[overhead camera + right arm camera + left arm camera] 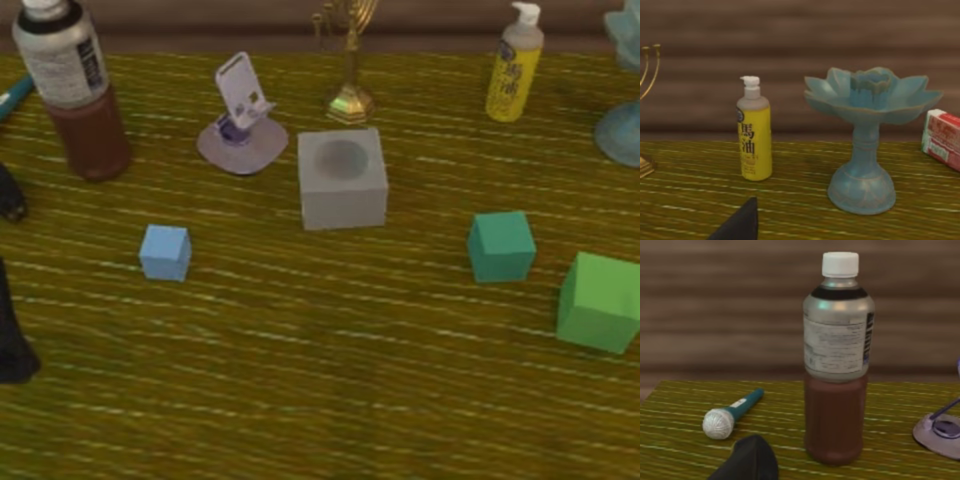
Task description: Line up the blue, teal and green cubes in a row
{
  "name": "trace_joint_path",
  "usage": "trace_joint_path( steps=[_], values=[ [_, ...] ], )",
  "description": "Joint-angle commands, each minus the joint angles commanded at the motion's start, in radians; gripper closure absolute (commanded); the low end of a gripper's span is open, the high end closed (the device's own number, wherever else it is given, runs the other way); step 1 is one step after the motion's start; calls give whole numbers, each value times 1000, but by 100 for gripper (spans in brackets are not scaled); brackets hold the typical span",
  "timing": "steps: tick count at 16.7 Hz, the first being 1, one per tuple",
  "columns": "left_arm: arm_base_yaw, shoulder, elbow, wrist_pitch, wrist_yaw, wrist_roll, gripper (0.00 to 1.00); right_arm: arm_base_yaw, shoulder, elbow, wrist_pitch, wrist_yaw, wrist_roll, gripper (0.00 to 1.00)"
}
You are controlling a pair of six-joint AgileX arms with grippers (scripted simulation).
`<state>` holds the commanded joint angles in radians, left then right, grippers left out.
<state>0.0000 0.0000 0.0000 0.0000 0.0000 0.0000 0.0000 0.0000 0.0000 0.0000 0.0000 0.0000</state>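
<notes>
Three cubes rest apart on the green woven mat in the top view. The small light blue cube (pixel 165 252) is at the left. The dark teal cube (pixel 500 246) is at the right, with the larger bright green cube (pixel 598 302) just right of it and nearer the front. My left gripper (pixel 12 340) is a dark shape at the table's left edge, well left of the blue cube; part of it (pixel 747 462) shows in the left wrist view. My right gripper (pixel 740 225) shows only as a dark tip in the right wrist view, which holds none of the cubes.
A grey block with a round dent (pixel 342 178) stands mid-table behind the cubes. Along the back are a brown drink bottle (pixel 70 85), a phone stand (pixel 240 125), a brass candelabra (pixel 350 70), a yellow pump bottle (pixel 514 62) and a blue lotus stand (pixel 622 125). A microphone (pixel 732 412) lies at the far left.
</notes>
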Motion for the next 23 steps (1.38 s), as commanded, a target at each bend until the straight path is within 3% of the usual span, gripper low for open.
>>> trace_joint_path(
  steps=[4, 9, 23],
  values=[
    [-2, 31, 30, -16, -2, -3, 0, 0, 0, 0, 0, 0, 0, 0],
    [-32, 293, 266, -160, -7, -23, 0, 0, 0, 0, 0, 0, 0, 0],
    [-205, 1745, 1366, -916, 4, -97, 0, 0, 0, 0, 0, 0, 0, 0]
  ],
)
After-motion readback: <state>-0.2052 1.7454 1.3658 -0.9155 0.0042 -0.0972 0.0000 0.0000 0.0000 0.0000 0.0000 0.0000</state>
